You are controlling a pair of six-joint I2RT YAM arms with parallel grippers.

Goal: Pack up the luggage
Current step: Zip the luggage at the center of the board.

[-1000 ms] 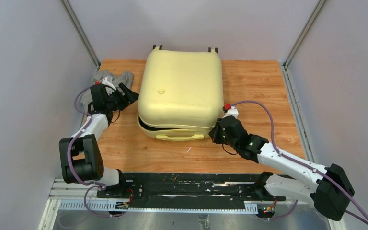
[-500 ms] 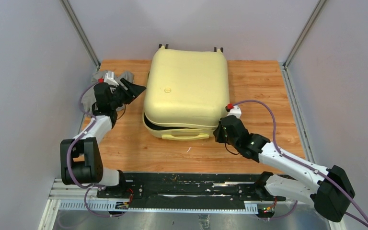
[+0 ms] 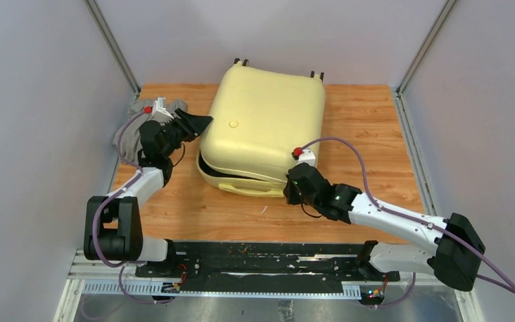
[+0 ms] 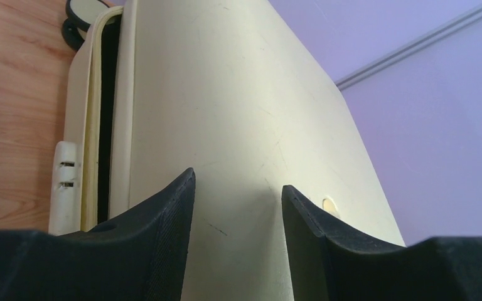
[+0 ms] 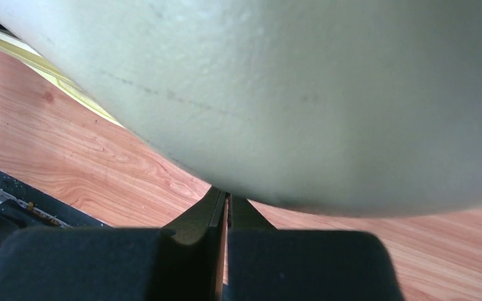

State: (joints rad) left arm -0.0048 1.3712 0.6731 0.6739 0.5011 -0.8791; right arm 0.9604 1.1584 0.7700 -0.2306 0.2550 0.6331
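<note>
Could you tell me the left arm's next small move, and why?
Probably move the open left gripper to the right against the upper left side of the pale-yellow hard-shell suitcase to help turn it; it is ajar, and the grey cloth lies outside.

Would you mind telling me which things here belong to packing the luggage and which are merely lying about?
For the job: luggage, slightly ajar; left hand, open at its left edge; right hand, shut, at its near corner; grey cloth, probably for packing.
Lying about: small white scrap on the table.
</note>
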